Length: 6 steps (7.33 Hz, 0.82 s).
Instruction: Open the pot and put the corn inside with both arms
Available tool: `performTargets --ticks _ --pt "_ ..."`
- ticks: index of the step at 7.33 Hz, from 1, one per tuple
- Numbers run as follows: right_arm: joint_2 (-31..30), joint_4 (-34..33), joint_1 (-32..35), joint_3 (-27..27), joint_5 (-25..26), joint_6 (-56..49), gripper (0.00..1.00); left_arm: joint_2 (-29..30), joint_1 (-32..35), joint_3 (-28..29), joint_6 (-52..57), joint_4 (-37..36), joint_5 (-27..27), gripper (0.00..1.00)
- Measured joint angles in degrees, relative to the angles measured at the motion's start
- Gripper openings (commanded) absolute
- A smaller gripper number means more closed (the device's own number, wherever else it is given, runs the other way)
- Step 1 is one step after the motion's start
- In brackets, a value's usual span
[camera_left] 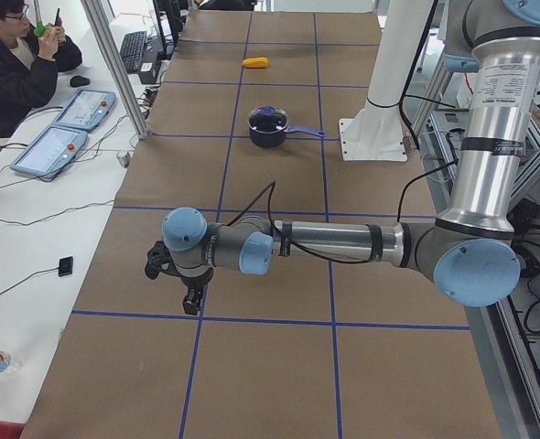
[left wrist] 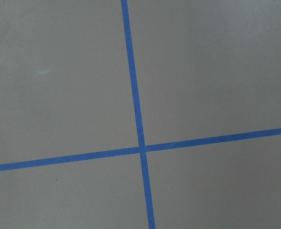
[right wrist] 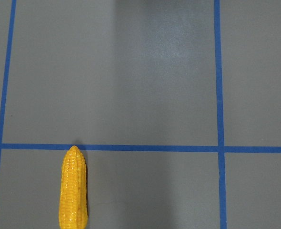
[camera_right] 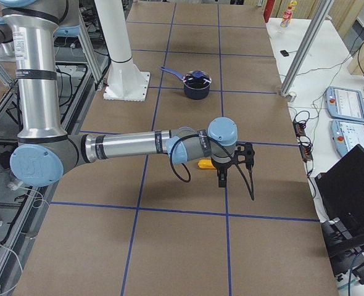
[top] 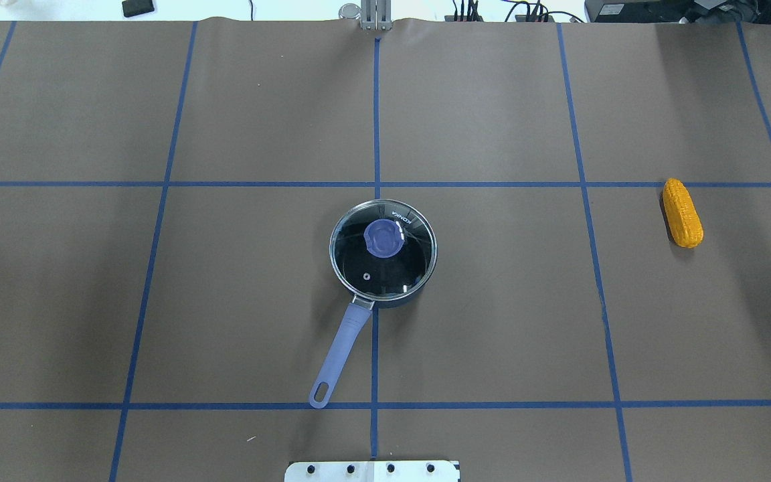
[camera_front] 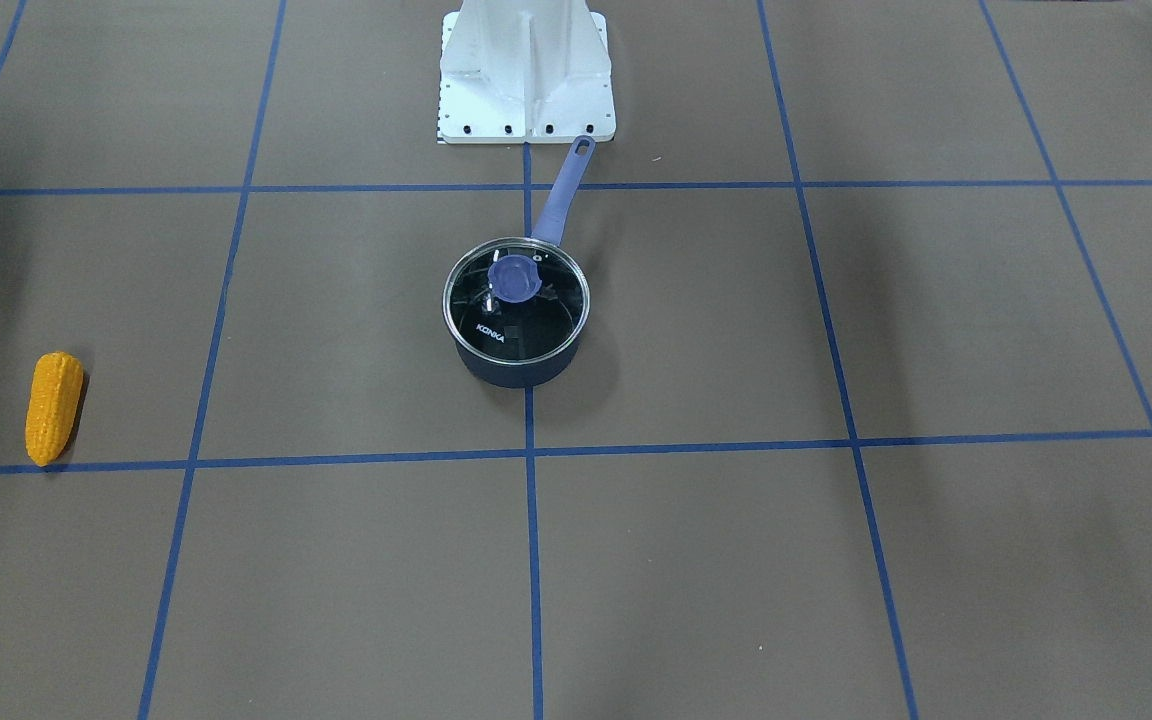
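Note:
The dark pot [camera_front: 521, 372] stands mid-table with its glass lid [camera_front: 516, 305] on and its lavender handle [camera_front: 561, 195] pointing at the robot's base. It also shows in the overhead view [top: 383, 249]. The orange-yellow corn [top: 682, 213] lies flat far on the robot's right, also in the front view [camera_front: 53, 405] and the right wrist view [right wrist: 73, 188]. My left gripper [camera_left: 171, 285] hovers over bare table far left of the pot. My right gripper [camera_right: 236, 168] hovers well above the corn [camera_right: 205, 164]. Both show only in side views, so I cannot tell whether they are open or shut.
The white base stand [camera_front: 526, 70] sits behind the pot's handle. Blue tape lines grid the brown table. An operator [camera_left: 14, 64], control pendants [camera_left: 59, 128] and a metal post [camera_left: 114, 64] stand past the table's far edge; a laptop [camera_right: 348, 185] shows in the right view.

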<state>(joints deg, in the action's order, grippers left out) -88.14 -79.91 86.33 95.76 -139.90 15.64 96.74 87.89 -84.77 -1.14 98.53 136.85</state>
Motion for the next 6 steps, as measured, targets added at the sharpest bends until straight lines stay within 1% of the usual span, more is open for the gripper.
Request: performTargets --ticks 4,5,6 --pt "1.4 0.1 -0.1 -0.2 1.2 0.7 1.00 0.1 0.0 -0.6 -0.6 0.0 0.1 0.98" --pt "1.8 0.2 -0.1 -0.8 1.2 2.4 1.00 0.7 -0.1 -1.2 -3.2 0.0 0.1 0.98" --pt "2.3 0.3 -0.3 -1.5 0.4 4.2 1.00 2.0 -0.9 -2.8 -8.5 0.0 0.1 0.98"
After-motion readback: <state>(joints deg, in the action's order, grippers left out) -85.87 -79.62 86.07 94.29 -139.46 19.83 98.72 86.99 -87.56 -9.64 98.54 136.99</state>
